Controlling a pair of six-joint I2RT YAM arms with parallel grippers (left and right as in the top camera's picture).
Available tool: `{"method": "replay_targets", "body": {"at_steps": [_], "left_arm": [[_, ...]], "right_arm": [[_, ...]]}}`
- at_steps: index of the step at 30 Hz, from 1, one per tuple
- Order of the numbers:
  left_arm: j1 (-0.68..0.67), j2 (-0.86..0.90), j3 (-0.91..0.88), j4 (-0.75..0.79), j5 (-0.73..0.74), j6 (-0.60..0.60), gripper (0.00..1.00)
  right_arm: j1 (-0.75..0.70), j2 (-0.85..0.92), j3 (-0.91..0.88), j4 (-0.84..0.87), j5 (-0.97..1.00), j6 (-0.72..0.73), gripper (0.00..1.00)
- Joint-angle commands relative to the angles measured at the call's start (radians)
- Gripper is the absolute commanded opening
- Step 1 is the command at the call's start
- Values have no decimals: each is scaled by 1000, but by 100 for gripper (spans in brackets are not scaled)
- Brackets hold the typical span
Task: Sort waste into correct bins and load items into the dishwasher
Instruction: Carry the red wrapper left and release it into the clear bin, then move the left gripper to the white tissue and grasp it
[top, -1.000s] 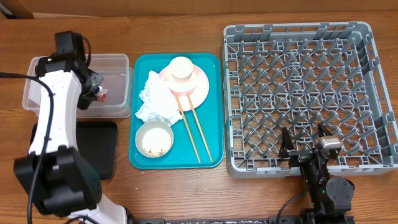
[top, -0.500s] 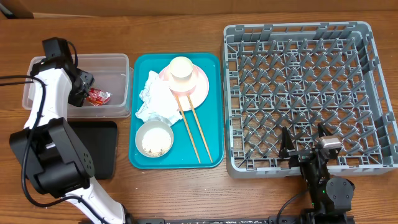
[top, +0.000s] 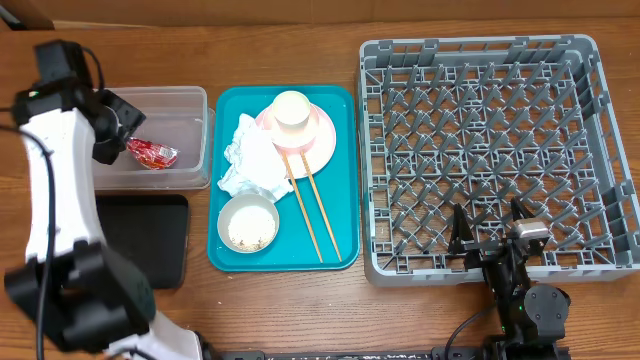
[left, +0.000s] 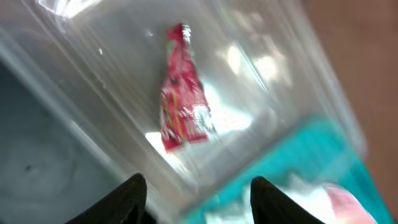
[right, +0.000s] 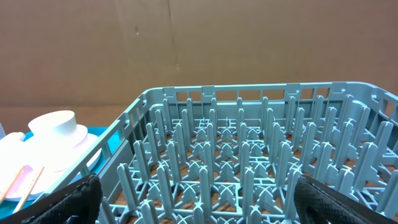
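A red sauce packet lies loose on the floor of the clear tub. My left gripper hangs open above the tub's left part, with nothing between its fingers. On the teal tray sit a crumpled white napkin, a pink plate with a white cup on it, a whitish bowl holding rice-like grains, and two chopsticks. The grey dish rack holds nothing. My right gripper rests open at its near edge.
A black tray lies in front of the clear tub, left of the teal tray. In the right wrist view a brown cardboard wall stands behind the rack. Bare wood table shows along the front.
My left gripper has opened and let the red packet drop into the clear tub, then drawn back to the left. The right arm has not moved.
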Motion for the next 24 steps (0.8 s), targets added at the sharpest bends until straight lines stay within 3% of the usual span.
{"method": "replay_targets", "body": {"at_steps": [1,7,11,16,24], "left_arm": [[-29,-100,25,-93,160,124,57],[-116,-110,19,-237,174,172,57],[-211,-110,-3,-245,162,254,62],[-326,-109,-14,-245,71,260,64],[-484,-76,-14,-241,-71,259,53]], "right_arm": [[-3,-11,-11,5,1,-4,100],[-3,-11,-11,5,1,-4,100],[-3,-11,-11,5,1,-4,100],[-3,-11,-11,5,1,-4,100],[-3,-11,-11,5,1,-4,100]]}}
